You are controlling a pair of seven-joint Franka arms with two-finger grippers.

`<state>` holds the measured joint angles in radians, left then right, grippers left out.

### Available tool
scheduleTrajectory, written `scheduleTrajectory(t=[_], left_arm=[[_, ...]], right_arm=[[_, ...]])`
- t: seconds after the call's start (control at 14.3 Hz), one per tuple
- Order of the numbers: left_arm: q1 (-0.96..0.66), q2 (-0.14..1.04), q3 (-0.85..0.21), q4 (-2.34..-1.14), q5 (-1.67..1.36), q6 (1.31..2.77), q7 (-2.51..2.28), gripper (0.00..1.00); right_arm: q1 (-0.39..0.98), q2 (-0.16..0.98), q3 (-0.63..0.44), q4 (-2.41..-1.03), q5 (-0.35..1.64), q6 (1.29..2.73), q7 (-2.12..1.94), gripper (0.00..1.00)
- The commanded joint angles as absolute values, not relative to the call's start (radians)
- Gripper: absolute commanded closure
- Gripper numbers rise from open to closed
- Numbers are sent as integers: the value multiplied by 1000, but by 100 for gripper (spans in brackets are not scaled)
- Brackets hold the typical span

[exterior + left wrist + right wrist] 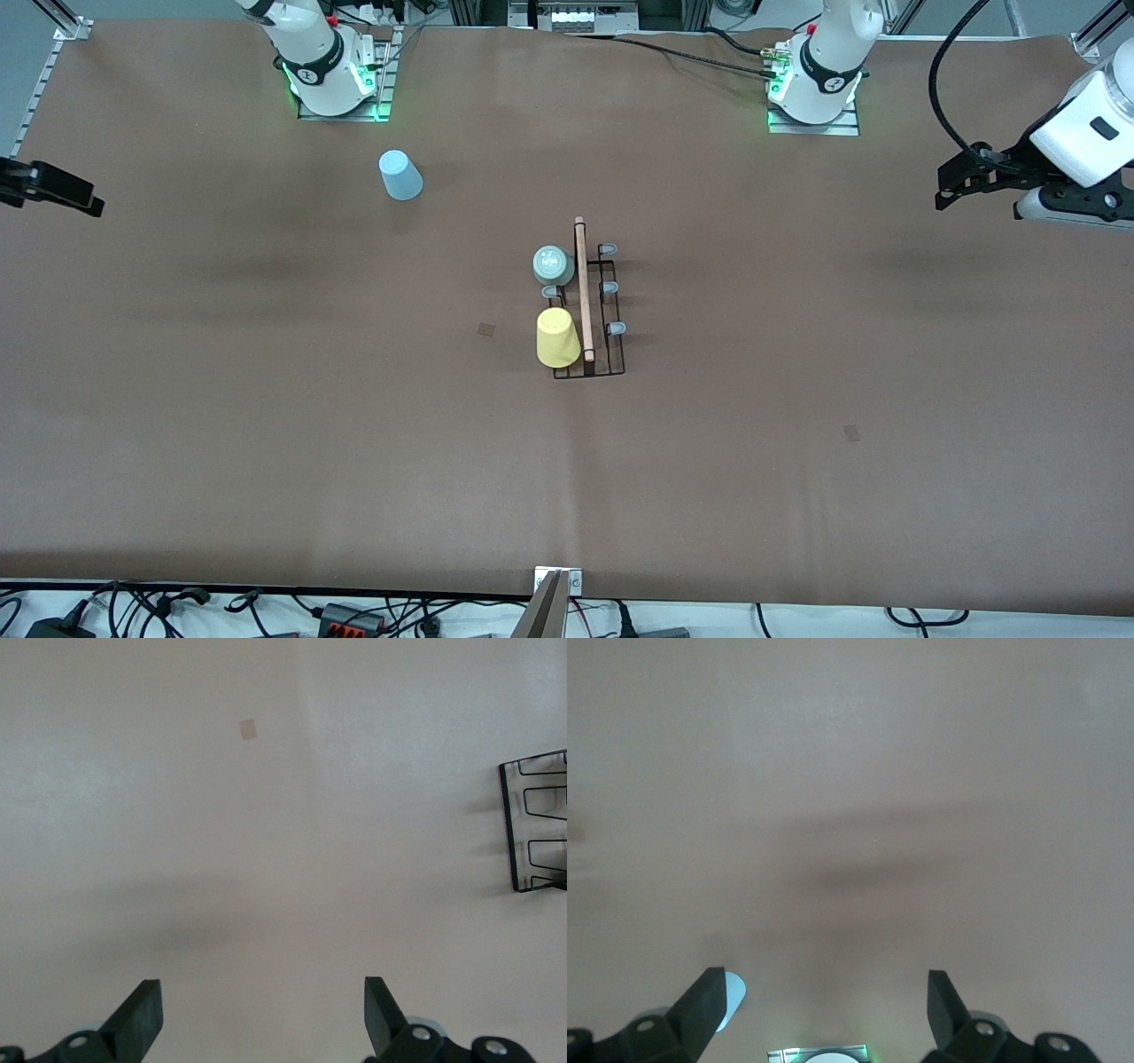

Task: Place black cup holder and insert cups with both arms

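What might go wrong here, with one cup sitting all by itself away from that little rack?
The light blue cup stands alone near the right arm's base, upside down and tapered, so open fingers could tip or slide it. The black cup holder is light wire already carrying the mint green cup and yellow cup; a bump might shift it or shake them loose. Both the left gripper and right gripper wait open at the table's ends, a long reach.

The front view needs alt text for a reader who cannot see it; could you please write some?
A black cup holder stands mid-table with a mint cup and a yellow cup upturned on its pegs. A light blue cup sits on the table nearer the right arm's base. Both grippers wait over the table's ends.
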<state>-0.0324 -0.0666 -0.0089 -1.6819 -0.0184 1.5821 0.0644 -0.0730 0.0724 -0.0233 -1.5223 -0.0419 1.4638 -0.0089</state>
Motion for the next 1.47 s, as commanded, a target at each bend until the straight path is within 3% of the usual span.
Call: scheduleTrajectory(t=[0.0, 0.63, 1.4], left_arm=[[-32, -48, -12, -1646, 2, 1562, 52, 0], [-38, -26, -14, -1612, -2, 1562, 51, 0], [-38, -25, -14, -1612, -2, 1562, 51, 0]], right_arm=[[-54, 71, -35, -1514, -51, 1471, -26, 0], [-67, 63, -31, -1522, -49, 1623, -35, 0], [-71, 51, -31, -1520, -41, 1565, -37, 0]])
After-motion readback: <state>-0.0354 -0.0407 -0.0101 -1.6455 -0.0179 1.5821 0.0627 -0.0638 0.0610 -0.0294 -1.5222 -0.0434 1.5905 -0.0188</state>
